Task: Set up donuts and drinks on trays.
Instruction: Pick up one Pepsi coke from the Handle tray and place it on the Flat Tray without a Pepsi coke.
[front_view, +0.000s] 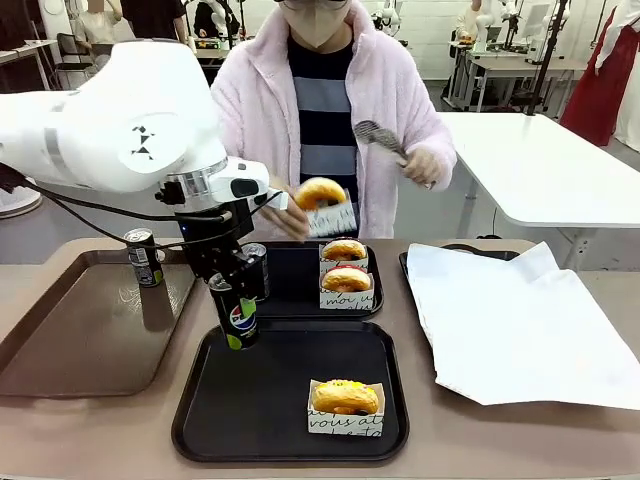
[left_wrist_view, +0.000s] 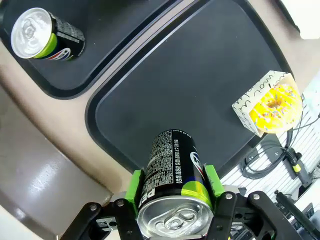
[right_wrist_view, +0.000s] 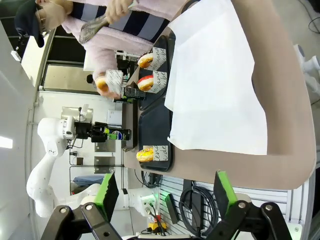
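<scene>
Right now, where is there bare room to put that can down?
The near tray is mostly bare, left and middle, beside the donut in its front right corner. The brown tray holds just one can. The far tray is crowded.

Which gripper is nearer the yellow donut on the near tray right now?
Left. The left gripper holds a can over the near tray's far left corner, diagonally across from the yellow donut. The right gripper, open, sits back off the table, farther away.
</scene>
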